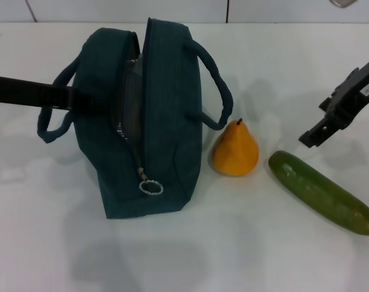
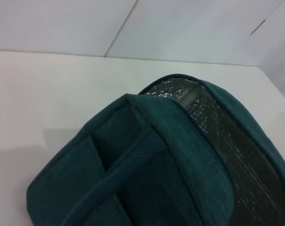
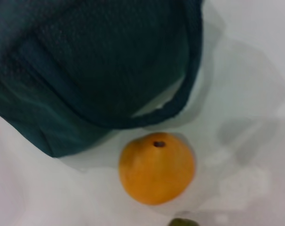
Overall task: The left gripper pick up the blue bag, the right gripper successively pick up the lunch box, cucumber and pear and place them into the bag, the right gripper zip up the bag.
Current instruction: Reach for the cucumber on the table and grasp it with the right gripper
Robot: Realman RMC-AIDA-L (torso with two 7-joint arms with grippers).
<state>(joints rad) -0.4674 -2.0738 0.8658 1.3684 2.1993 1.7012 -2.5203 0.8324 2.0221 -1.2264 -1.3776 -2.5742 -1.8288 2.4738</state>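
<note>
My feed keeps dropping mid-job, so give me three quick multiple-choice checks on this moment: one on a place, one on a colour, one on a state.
1. Where does the orange-yellow pear stand?
A. Inside the bag
B. Between the dark teal fabric bag and the long green cucumber
C. Right of the cucumber

2. What colour is the bag's inner lining?
A. Silver
B. Red
C. Yellow

3. How is the bag's zipper?
A. Fully shut
B. Open
C. Missing

Answers: 1 B, the head view shows it on the white table between them. 2 A, the left wrist view shows foil-like lining. 3 B, the top gapes, ring pull at the near end.
</note>
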